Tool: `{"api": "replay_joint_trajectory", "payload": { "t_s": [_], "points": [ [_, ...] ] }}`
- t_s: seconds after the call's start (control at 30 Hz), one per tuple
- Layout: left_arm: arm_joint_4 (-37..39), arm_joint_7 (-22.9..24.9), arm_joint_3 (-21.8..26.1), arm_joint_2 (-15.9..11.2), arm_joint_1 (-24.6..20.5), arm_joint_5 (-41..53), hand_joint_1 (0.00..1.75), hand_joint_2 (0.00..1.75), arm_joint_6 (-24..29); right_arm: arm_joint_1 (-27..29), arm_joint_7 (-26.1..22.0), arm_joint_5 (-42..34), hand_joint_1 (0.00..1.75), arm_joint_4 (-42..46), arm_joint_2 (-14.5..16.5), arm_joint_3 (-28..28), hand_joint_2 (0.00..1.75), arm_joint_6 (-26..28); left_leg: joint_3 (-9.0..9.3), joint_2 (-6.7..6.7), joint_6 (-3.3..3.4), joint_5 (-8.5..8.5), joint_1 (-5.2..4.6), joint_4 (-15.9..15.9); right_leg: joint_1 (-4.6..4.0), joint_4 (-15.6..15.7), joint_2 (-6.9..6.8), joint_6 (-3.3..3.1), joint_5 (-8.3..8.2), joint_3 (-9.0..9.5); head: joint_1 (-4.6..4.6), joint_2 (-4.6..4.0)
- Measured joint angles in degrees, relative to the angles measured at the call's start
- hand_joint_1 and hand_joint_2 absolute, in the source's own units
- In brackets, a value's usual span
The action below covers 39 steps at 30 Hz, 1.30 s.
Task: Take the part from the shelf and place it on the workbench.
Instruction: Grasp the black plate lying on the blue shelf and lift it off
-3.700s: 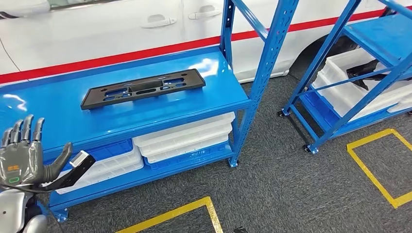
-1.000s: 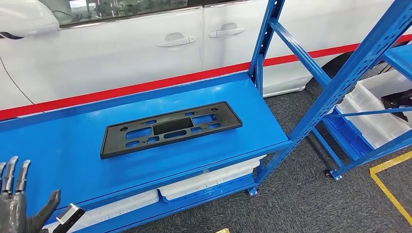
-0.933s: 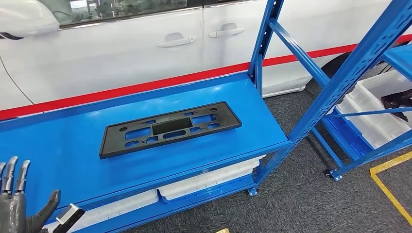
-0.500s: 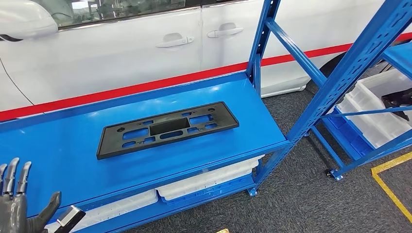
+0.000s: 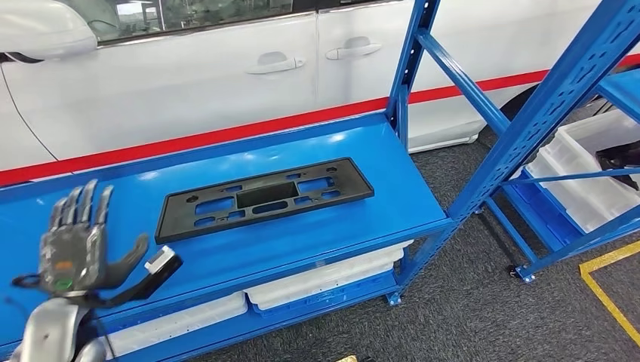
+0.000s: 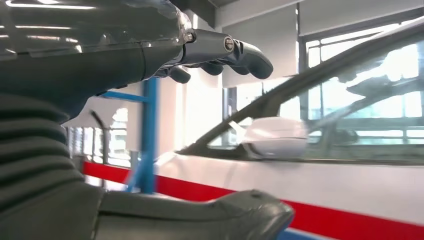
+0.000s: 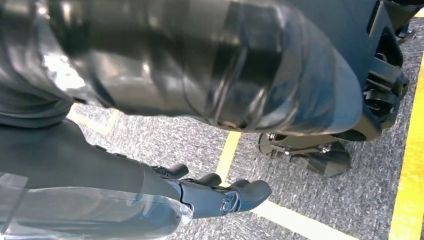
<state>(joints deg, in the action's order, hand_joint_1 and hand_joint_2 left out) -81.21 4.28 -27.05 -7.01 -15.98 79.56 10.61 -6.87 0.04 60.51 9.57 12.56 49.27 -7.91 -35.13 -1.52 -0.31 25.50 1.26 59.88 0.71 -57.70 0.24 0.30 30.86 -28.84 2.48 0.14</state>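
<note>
With its left robot hand (image 5: 75,245) spread and empty, the flat black slotted plastic part (image 5: 264,197) may slide across the glossy blue shelf (image 5: 392,162) if pinched from one end.

The shelf (image 5: 317,234) is bright glossy blue, and the part (image 5: 264,198) lying on it is matt black. Behind the shelf stands a white car (image 5: 189,72) with a red stripe along its lower doors; under the shelf sit white bins (image 5: 324,280). The left hand (image 5: 79,245) is dark grey, the carpet (image 5: 468,317) beside the shelf speckled grey with a yellow line (image 5: 610,290).
</note>
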Motion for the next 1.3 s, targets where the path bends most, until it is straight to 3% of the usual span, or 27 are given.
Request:
{"api": "replay_joint_trajectory", "payload": {
  "t_s": [0.1,0.2,0.37,0.57,0.67,0.7,0.8,1.3],
  "points": [
    [7.8,-0.3,-2.7,4.6,-7.2,-1.3,0.0,1.75,0.3,-0.2,0.6,0.0,0.0,0.0,0.0,0.0,0.0,0.0,-0.02,0.15,0.02,-0.06,-0.02,0.0,0.04,0.0,0.29,0.16,-0.15,-0.04,-0.01,0.0],
    [12.3,-0.8,-4.4,7.5,-10.7,-1.8,0.0,1.75,0.3,0.0,1.0,0.1,0.0,0.0,0.0,0.0,0.0,0.3,-0.03,0.2,0.02,-0.05,-0.03,0.0,0.06,0.0,0.39,0.18,-0.18,-0.1,-0.01,-0.01],
    [15.8,-0.9,-5.5,9.7,-12.7,-1.8,0.0,1.75,0.4,0.1,1.0,0.2,0.0,0.0,0.0,0.0,0.0,0.5,-0.06,0.21,0.02,-0.05,-0.03,0.0,0.04,0.0,0.39,0.18,-0.16,-0.19,-0.01,0.01],
    [17.3,-1.1,-6.1,10.6,-13.3,-1.9,0.0,1.75,0.4,0.2,1.1,0.2,0.0,0.0,0.0,0.0,0.0,0.5,-0.06,0.21,0.0,-0.06,-0.03,-0.1,-0.02,0.0,0.4,0.18,-0.16,-0.25,-0.01,0.01],
    [17.6,-1.7,-6.5,11.0,-13.5,-2.0,0.0,0.44,0.3,0.2,1.1,0.2,0.0,0.0,0.0,0.0,0.0,0.8,-0.06,0.21,-0.04,-0.09,-0.03,-0.1,-0.02,0.0,0.4,0.18,-0.16,-0.26,-0.01,0.0],
    [17.7,-1.8,-6.7,11.1,-13.5,-2.0,0.0,0.44,0.2,0.2,1.1,0.2,0.0,0.0,0.0,0.0,0.0,1.0,-0.06,0.21,-0.05,-0.09,-0.03,-0.1,-0.02,0.0,0.4,0.18,-0.16,-0.26,-0.01,0.0],
    [18.2,-2.1,-7.3,11.6,-13.6,-2.2,0.0,1.75,-0.1,0.2,0.9,0.0,0.0,0.0,0.0,0.0,0.0,1.2,-0.06,0.21,-0.05,-0.09,-0.03,-0.1,-0.02,0.0,0.4,0.18,-0.15,-0.25,-0.01,0.0],
    [19.0,-1.4,-8.1,11.8,-13.6,-1.8,0.0,1.75,0.5,0.1,1.6,0.2,0.0,0.0,0.0,0.0,0.0,0.3,-0.07,0.21,-0.05,-0.09,-0.03,-0.2,-0.02,0.0,0.4,0.18,-0.15,-0.25,-0.01,0.0]
  ]
}}
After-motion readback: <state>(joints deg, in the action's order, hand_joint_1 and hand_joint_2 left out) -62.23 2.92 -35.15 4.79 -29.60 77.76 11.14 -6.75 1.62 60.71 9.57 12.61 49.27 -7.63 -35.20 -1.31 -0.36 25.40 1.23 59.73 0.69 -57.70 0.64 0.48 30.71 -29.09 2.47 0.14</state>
